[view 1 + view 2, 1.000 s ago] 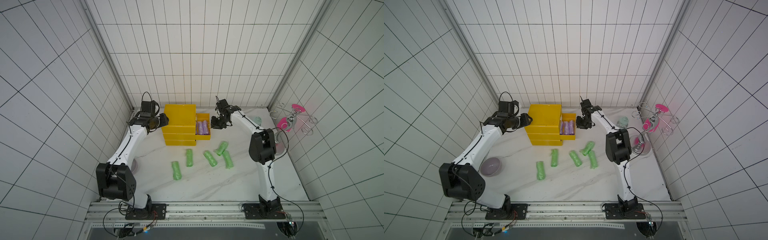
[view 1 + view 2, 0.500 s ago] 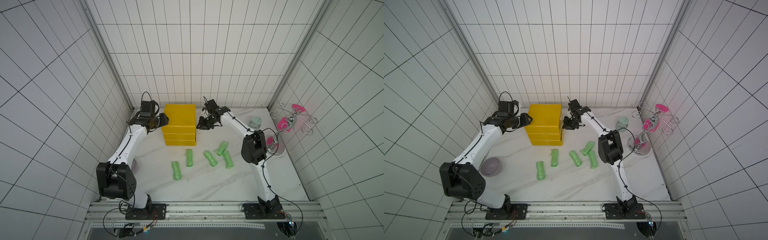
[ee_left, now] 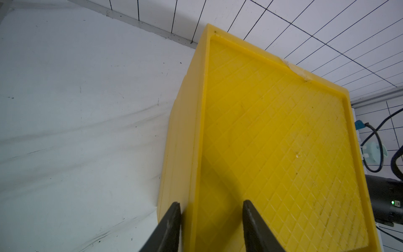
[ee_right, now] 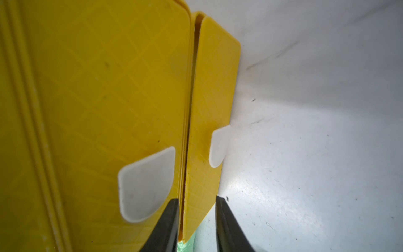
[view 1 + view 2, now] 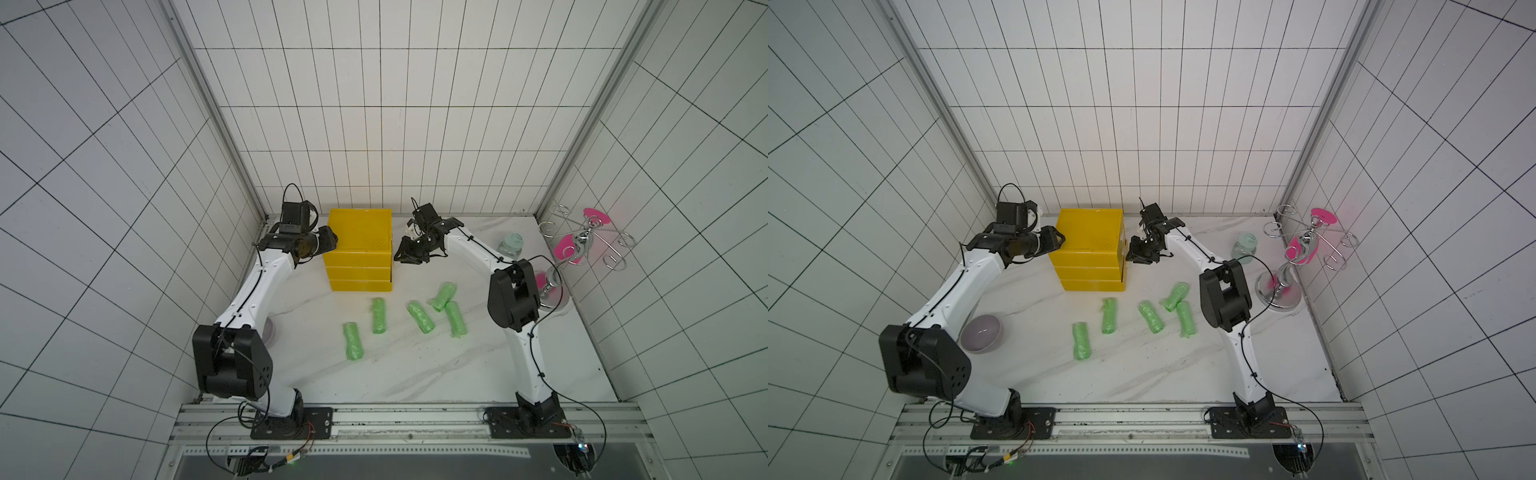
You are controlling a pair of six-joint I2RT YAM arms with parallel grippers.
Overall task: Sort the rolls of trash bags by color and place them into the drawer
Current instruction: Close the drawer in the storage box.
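Note:
The yellow drawer unit (image 5: pixel 359 249) (image 5: pixel 1090 245) stands at the back with all its drawers pushed in. Several green rolls of trash bags (image 5: pixel 378 316) (image 5: pixel 1108 316) lie loose on the table in front of it. My left gripper (image 5: pixel 330 243) (image 3: pixel 211 204) is open. It sits astride the unit's upper left edge, one finger against the side wall and one over the top. My right gripper (image 5: pixel 401 259) (image 4: pixel 196 200) is at the unit's right face, jaws slightly apart on either side of a drawer front (image 4: pixel 207 109) with a white tab.
A lavender bowl (image 5: pixel 982 333) sits by the left arm's base link. A pale mint jar (image 5: pixel 512 245) and a chrome stand with pink pieces (image 5: pixel 577 249) are at the back right, near the wall.
The drawer holding purple rolls stuck out to the right; my right gripper moved left with it and it is now shut. The right jaws have widened a little. The left arm is still.

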